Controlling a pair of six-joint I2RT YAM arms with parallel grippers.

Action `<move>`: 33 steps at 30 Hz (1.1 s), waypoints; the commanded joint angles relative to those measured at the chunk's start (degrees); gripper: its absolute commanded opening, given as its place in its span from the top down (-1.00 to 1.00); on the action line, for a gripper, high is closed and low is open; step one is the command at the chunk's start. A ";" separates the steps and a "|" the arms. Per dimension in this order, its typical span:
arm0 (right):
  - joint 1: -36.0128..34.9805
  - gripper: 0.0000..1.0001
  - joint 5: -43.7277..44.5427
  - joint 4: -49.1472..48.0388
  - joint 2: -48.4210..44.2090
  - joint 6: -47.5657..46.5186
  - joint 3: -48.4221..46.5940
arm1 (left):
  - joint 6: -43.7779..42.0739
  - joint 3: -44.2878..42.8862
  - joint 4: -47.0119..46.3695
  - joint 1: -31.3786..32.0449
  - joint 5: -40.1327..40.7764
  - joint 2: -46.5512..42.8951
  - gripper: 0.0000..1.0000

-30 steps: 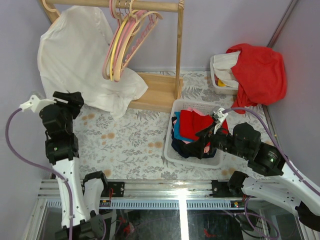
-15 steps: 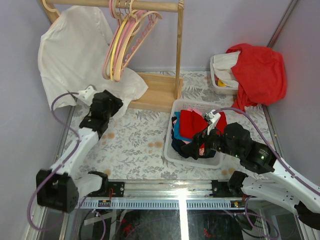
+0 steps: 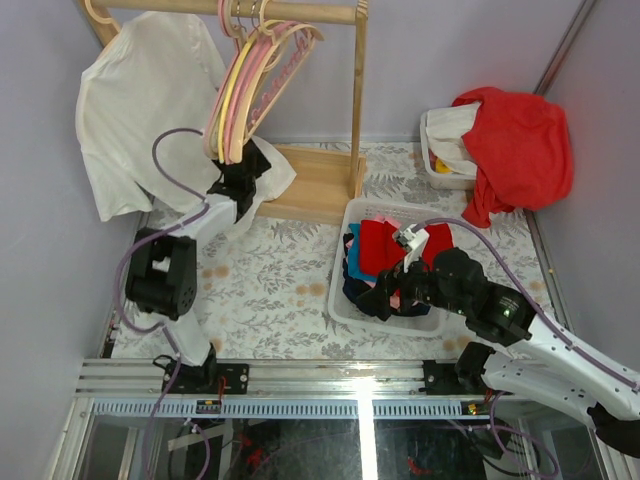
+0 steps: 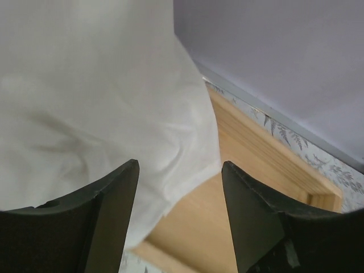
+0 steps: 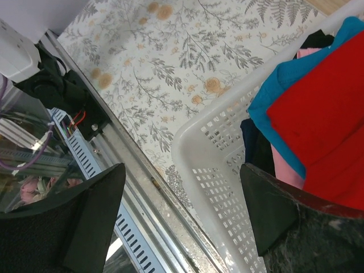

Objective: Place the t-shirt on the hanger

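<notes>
The white t-shirt (image 3: 140, 110) hangs from the wooden rail at the back left, draped over the pale hanger, of which only the hook (image 3: 92, 13) shows. Its lower hem lies on the rack's wooden base (image 3: 320, 185). My left gripper (image 3: 256, 162) reaches out to that hem and stands open. In the left wrist view the t-shirt (image 4: 85, 102) fills the left side, the wooden base (image 4: 250, 165) lies to the right, and nothing is between the gripper's (image 4: 180, 170) fingers. My right gripper (image 3: 385, 297) hovers open over the near left corner of a white basket (image 5: 227, 170), empty.
Pink and yellow hangers (image 3: 245, 80) hang on the rail beside the t-shirt. The rack's upright post (image 3: 358, 100) stands to their right. The white basket (image 3: 338, 300) holds red, blue and navy clothes. A big red garment (image 3: 515, 145) covers a bin at the back right.
My left arm has swung from the table's left edge forward and right, to the shirt's hem at the rack base. The right gripper has drifted slightly left and nearer over the basket.
</notes>
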State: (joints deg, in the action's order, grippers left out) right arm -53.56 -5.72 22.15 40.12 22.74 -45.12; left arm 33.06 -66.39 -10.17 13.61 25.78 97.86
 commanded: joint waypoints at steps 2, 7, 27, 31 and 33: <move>-0.01 -0.79 -0.71 -4.32 1.20 -0.32 1.02 | -9.41 -8.66 -2.68 -4.03 -1.27 8.81 -0.18; 0.01 -0.79 -1.07 -6.74 3.52 -0.68 2.41 | -8.84 -13.86 2.96 -8.50 -1.38 14.17 -0.18; -0.01 -0.79 -2.19 -8.24 11.15 -3.32 0.81 | -7.78 -30.56 12.54 -22.14 2.34 26.07 -0.18; -0.04 -0.79 -2.21 -7.49 11.40 -3.68 0.21 | -7.94 -31.74 12.31 -22.63 3.79 26.41 -0.18; -0.02 -0.79 -2.19 -7.01 11.48 -4.12 -0.32 | -7.35 -32.63 12.60 -23.38 3.78 26.82 -0.18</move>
State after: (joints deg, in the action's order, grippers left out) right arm -53.56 -7.11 16.01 51.66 20.14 -41.74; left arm 24.56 -96.18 2.44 -8.82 27.14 124.33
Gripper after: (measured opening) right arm 0.895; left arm 0.590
